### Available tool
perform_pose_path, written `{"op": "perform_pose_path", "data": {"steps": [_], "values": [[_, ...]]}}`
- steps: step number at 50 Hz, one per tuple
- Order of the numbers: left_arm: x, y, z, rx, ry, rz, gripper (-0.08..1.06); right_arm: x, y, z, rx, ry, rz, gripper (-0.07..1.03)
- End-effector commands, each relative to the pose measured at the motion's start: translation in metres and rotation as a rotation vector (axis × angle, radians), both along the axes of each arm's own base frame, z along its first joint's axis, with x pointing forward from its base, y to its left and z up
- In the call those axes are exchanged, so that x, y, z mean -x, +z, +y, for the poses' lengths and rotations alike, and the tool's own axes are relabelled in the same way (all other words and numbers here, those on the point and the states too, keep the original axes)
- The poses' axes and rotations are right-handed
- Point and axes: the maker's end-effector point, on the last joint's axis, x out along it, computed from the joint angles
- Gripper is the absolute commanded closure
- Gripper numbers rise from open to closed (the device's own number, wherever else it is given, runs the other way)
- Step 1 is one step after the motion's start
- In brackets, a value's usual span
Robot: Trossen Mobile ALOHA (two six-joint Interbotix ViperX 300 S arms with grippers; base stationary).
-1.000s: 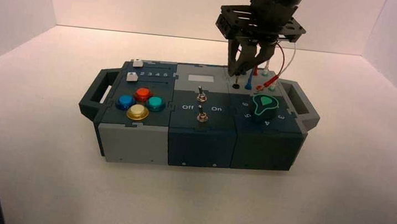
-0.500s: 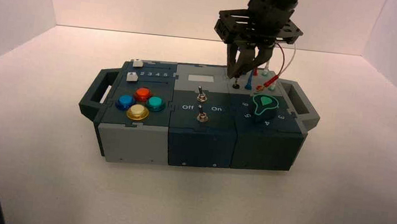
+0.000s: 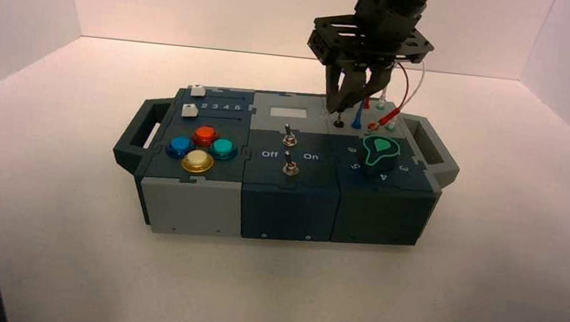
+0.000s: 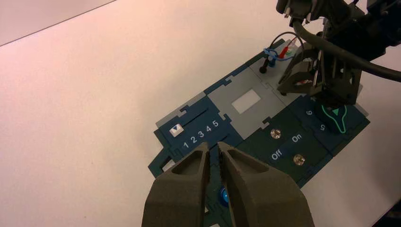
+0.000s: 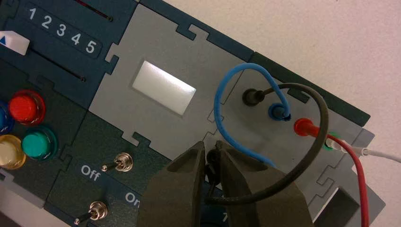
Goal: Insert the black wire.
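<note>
The black wire [image 5: 323, 118] is held by the right gripper [image 5: 211, 147] above the box [image 3: 289, 209], the left gripper [image 4: 213, 147] parked far left, narrowly open.

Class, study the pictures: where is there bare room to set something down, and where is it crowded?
Bare: the table in front of the box, and left and right of its handles. Crowded: the box's far right corner, where the right gripper is among wires; the left gripper waits farther left.

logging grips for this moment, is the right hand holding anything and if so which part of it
The right hand holds the black wire by its plug, at the near black socket.
</note>
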Motion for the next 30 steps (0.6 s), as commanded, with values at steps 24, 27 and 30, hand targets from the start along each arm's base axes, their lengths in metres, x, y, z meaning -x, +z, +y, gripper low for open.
{"op": "perform_pose_path", "data": {"steps": [24, 27, 30], "values": [[-0.0058, 0.0187, -0.0050, 0.023, -0.010, -0.051, 0.85, -0.0134, 0.0059, 0.0061, -0.006, 0.006, -0.033, 0.99], [-0.0063, 0.0194, -0.0048, 0.024, -0.009, -0.052, 0.85, -0.0135, 0.0052, 0.0053, -0.003, 0.006, -0.031, 0.99], [-0.0061, 0.0194, -0.0052, 0.024, -0.010, -0.052, 0.85, -0.0137, 0.0051, 0.0047, -0.002, 0.005, -0.030, 0.99]]}}
